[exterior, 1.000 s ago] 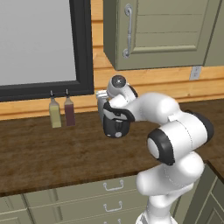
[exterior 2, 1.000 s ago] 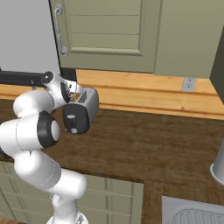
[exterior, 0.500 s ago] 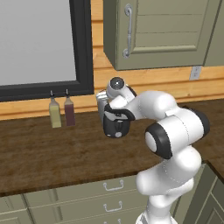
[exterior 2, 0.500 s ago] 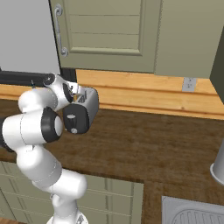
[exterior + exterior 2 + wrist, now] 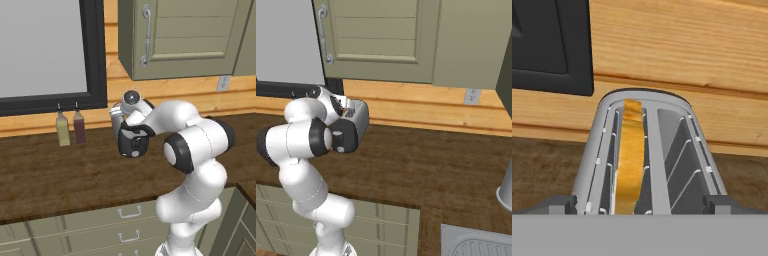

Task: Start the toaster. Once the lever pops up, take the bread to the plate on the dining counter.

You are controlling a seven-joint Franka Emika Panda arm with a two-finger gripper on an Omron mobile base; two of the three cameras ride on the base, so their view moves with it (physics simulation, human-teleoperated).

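Gripper (image 5: 640, 204) open, jaws spread wide either side of toaster (image 5: 646, 150), holding nothing; positioned just above toaster on dark wood worktop (image 5: 45, 175) against wall; bread (image 5: 630, 155) upright in left slot, browned along its edge; risk: descending off-centre, striking slot walls or pinching wire guides instead of bread.

Brushed-metal toaster (image 5: 647, 145), wood-grain worktop (image 5: 60, 175)

Bread (image 5: 631, 160) fills left toaster (image 5: 646, 150) slot, right slot free, wall close behind, 2 bottles (image 5: 70, 128) left
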